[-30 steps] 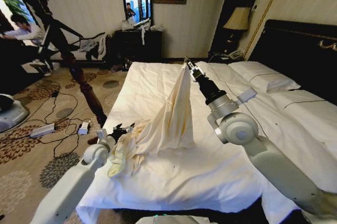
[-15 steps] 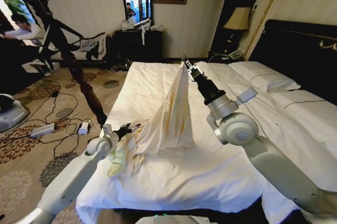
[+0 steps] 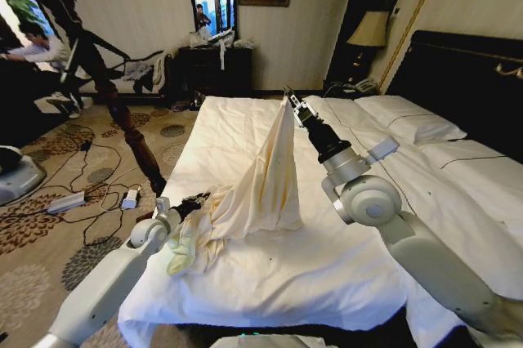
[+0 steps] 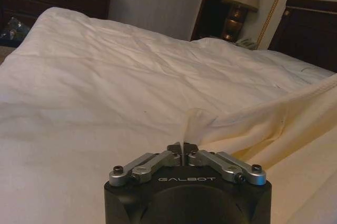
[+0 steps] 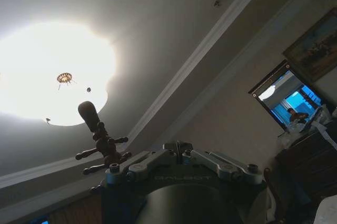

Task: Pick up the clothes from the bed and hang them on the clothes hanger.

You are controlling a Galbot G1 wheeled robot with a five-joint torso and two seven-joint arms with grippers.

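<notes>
The right gripper (image 3: 289, 100) is raised over the middle of the bed (image 3: 343, 274), pointing up and away, its fingers pressed together on the top corner of the clothes (image 3: 265, 180). From that pinch the pale cream-yellow cloth hangs in a tall tent shape, spreading wider as it falls, with soft vertical folds and a slightly yellower tint along its right side. Its lower part trails across the sheet toward the bed's left edge, where it bunches into a crumpled heap just short of the side.

The left gripper (image 3: 196, 199) sits low at that left edge, and the left wrist view shows its fingertips (image 4: 182, 148) closed together on a small peak of the cloth (image 4: 263, 124), whose hemmed border runs off taut from the pinch. So the garment is held at two points, one high and one low, with only its bottom still resting on the sheet.

In the right wrist view the gripper (image 5: 179, 148) faces the ceiling; the cloth it holds cannot be made out there. A dark wooden post with short pegs (image 5: 100, 137) rises beside it; the same post (image 3: 122, 115) stands on the carpet left of the bed.
</notes>
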